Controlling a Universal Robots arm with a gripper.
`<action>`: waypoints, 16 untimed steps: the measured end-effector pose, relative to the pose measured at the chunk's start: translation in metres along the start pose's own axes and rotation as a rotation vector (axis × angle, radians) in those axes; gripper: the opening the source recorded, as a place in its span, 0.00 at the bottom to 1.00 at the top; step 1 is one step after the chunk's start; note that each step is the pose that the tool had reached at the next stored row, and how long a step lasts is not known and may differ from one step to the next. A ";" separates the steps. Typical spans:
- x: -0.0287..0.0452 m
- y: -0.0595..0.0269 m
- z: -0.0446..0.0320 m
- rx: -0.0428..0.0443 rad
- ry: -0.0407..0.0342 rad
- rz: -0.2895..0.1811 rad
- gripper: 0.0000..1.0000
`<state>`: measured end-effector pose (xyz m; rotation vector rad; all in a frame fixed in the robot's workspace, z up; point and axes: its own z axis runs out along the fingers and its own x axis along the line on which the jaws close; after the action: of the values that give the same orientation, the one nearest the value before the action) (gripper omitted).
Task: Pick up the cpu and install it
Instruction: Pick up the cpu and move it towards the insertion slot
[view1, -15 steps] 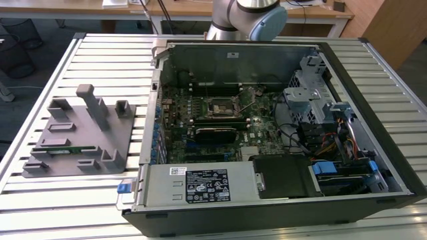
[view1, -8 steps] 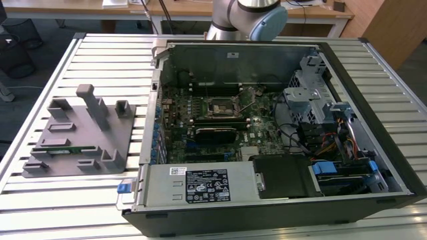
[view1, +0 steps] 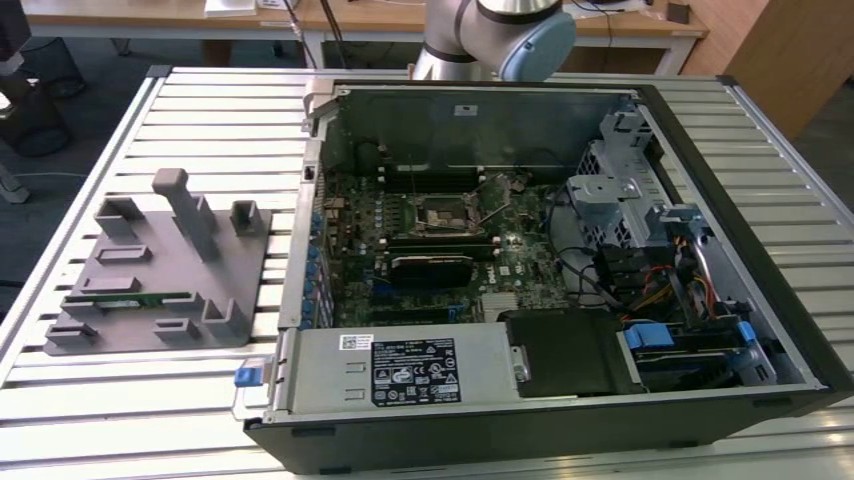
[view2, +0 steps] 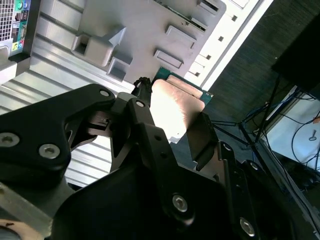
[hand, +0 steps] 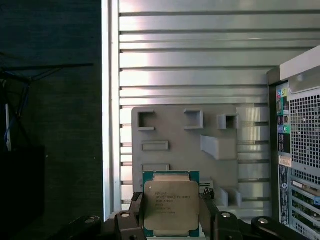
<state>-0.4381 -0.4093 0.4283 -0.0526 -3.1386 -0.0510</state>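
flat square silvery cpu with thin green rim, pinched between the matte black gripper fingers

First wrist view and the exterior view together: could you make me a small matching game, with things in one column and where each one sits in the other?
Things:
1. cpu
2. memory stick
3. grey tray
4. socket

Places:
A. on the motherboard inside the open case
B. gripped between the jaws
C. on the slatted table, to the exterior view's left of the case
D. lying on the grey tray

Pairs: 1-B; 2-D; 3-C; 4-A
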 end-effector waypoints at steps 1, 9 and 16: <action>-0.0015 0.0001 0.0000 0.0000 0.0000 0.000 0.53; -0.0142 0.0005 0.0000 -0.0001 0.0001 0.000 0.53; -0.0250 0.0008 0.0000 -0.0001 0.0000 0.000 0.53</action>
<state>-0.4130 -0.4093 0.4283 -0.0525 -3.1386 -0.0511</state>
